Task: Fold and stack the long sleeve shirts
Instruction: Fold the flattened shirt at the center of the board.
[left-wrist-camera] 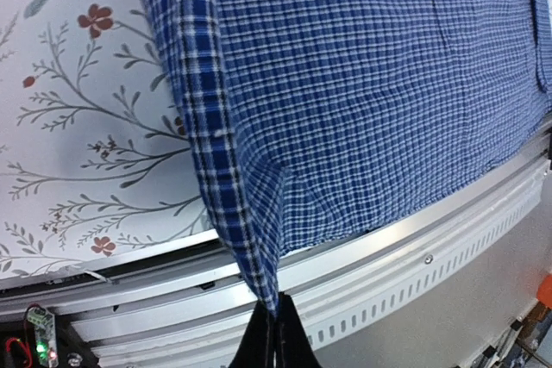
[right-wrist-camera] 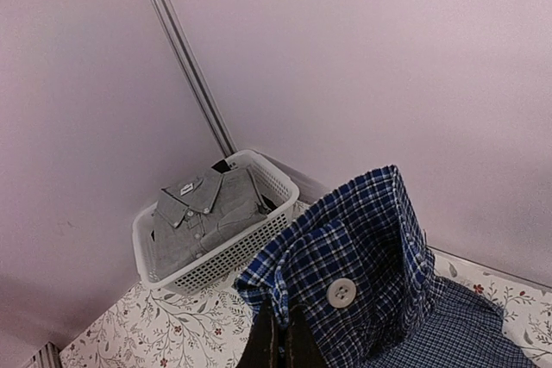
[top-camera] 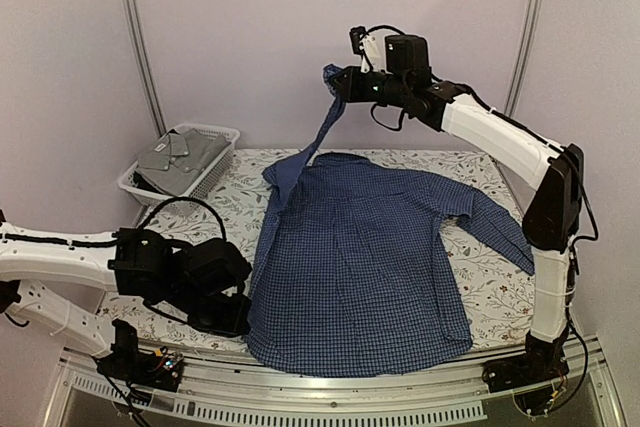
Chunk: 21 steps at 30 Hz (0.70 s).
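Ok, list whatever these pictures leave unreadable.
Left claw: left wrist view's bottom edge cuts its fingers; in top view, its own wrist covers them.
Right claw: cut off by right wrist view's bottom edge; small in top view.
Whatever lies under the grey shirt: basket wall and shirt hide it.
Blue checked shirt underside: hidden, all views.

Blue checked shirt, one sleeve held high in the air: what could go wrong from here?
1. The right gripper pinches only the edge of the cuff, so the raised sleeve might slip out.
2. The left gripper holds the hem corner of the blue shirt right over the metal rail; the cloth could slide off the table or snag there.
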Each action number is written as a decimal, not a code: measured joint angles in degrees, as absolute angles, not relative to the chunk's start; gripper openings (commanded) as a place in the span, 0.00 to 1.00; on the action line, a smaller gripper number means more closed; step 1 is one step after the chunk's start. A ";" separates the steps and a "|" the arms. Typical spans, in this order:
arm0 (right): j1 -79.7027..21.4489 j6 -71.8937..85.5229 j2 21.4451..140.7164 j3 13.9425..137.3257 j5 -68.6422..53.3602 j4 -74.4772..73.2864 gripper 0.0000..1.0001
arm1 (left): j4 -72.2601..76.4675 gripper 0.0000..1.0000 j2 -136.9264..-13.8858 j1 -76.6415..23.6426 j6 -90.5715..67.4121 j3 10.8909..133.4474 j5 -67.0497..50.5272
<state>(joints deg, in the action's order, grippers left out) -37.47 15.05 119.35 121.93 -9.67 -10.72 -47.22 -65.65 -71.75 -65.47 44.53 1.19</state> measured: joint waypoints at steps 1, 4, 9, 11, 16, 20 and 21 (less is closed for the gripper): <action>-37.50 14.28 118.28 120.77 -8.40 -10.63 0.00 | -46.98 0.00 -66.81 -71.79 -64.38 45.74 0.49; -37.52 11.97 113.78 116.16 -3.49 -10.50 0.00 | -45.93 0.00 -70.41 -71.92 -61.01 49.28 -1.80; -37.52 8.99 106.87 109.60 3.22 -10.26 0.00 | -43.29 0.00 -77.65 -72.34 -56.34 54.06 -5.63; -37.52 8.01 104.31 106.94 5.63 -10.13 0.00 | -41.93 0.00 -80.60 -72.47 -54.61 55.55 -7.18; -37.52 6.39 99.77 100.51 10.09 -10.02 0.00 | -38.50 0.00 -86.30 -72.62 -51.59 57.63 -10.39; -37.52 5.74 99.00 98.13 12.10 -10.11 0.00 | -36.01 0.00 -90.35 -72.79 -49.89 59.35 -12.47; -37.52 5.52 99.00 97.89 12.36 -10.24 0.00 | -35.57 0.00 -91.35 -72.82 -49.50 59.92 -12.95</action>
